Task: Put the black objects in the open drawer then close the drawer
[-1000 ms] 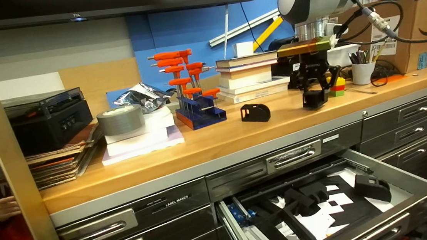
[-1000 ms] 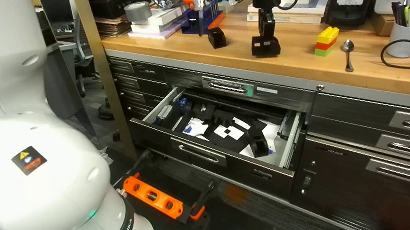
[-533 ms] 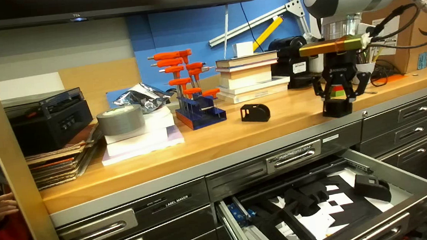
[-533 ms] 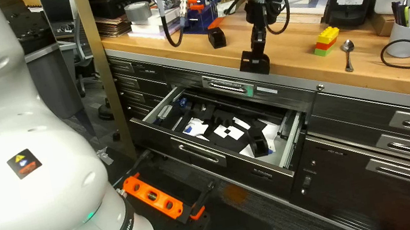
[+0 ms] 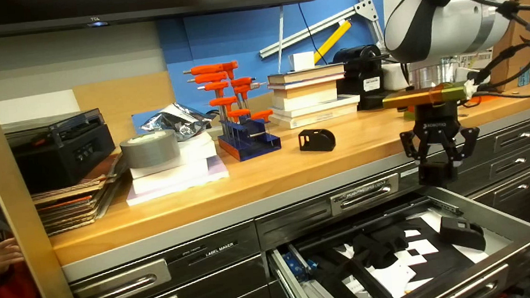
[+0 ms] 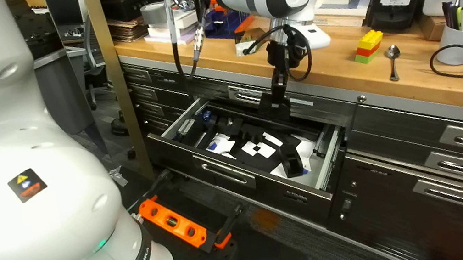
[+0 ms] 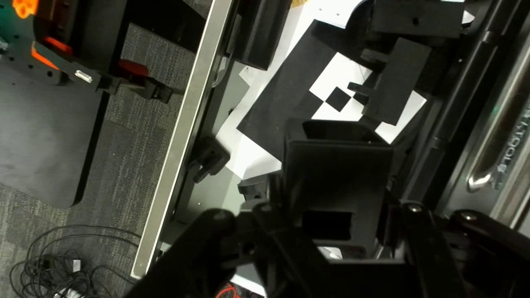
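My gripper (image 5: 437, 165) is shut on a chunky black object (image 5: 437, 175), with a finger on either side of it. In an exterior view the held object (image 6: 273, 108) hangs over the back part of the open drawer (image 6: 278, 192). The wrist view shows the held object (image 7: 339, 174) with a rectangular hole, above the drawer and left of it the drawer's front rim (image 7: 182, 140). A low, round-ended black object (image 5: 317, 140) sits on the bench; the arm hides it in an exterior view. A similar black piece (image 5: 462, 233) lies in the drawer.
The drawer holds black brackets (image 5: 381, 244) and white-black sheets (image 6: 257, 148). A bar handle (image 6: 225, 173) is on its front. On the bench stand a hex-key rack (image 5: 247, 141), stacked books (image 5: 308, 97), a toy block stack (image 6: 369, 46) and a spoon (image 6: 393, 58). The bench's front edge overhangs the drawer's back.
My gripper has moved from above the bench, out past its front edge and lower, to over the drawer, still holding the black object. The drawer and the bench objects have not moved.
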Controlling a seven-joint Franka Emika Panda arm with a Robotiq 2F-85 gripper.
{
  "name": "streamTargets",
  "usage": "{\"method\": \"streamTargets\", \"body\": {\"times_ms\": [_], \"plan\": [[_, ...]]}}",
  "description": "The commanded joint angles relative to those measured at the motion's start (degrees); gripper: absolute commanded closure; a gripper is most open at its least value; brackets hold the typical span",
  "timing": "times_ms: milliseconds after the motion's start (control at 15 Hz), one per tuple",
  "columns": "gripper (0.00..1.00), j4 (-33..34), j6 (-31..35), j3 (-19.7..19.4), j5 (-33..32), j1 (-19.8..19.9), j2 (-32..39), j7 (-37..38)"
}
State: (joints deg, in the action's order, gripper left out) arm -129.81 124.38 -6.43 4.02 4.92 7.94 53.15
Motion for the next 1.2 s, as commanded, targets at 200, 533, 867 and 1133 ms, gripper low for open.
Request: {"method": "streamTargets", "body": {"times_ms": [200,533,867,1133], "plan": [[0.69,-3.36,5.79,0.19,2.55,-0.57,3.77,-2.15],[0.69,-4.50,8.82,1.13,5.50,-1.25,6.96,-4.47],[0.69,-3.90,8.18,1.63,6.21,-2.39,9.85,-5.19],[0.19,-3.56,7.80,1.67,7.05,-2.63,11.19,-5.41]]}}
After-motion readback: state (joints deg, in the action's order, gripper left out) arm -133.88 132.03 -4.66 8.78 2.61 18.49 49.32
